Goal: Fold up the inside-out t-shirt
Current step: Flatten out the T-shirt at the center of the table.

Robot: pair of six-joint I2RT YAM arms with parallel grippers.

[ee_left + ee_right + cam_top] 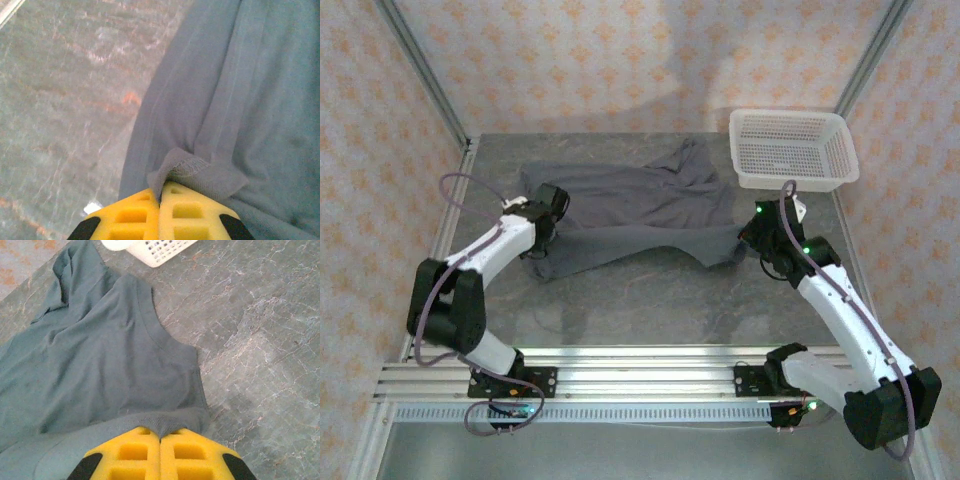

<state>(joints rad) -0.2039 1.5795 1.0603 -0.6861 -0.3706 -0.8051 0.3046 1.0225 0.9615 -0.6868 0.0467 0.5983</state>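
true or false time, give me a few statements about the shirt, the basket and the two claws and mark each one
1. The left claw is shut on a hemmed edge of the t-shirt. True.
2. The right claw is shut on the t-shirt's edge. True.
3. The white basket stands at the far right of the table. True.
4. The t-shirt lies inside the basket. False: it lies on the table, left of the basket.
5. The t-shirt is folded into a neat square. False: it is spread out and rumpled.
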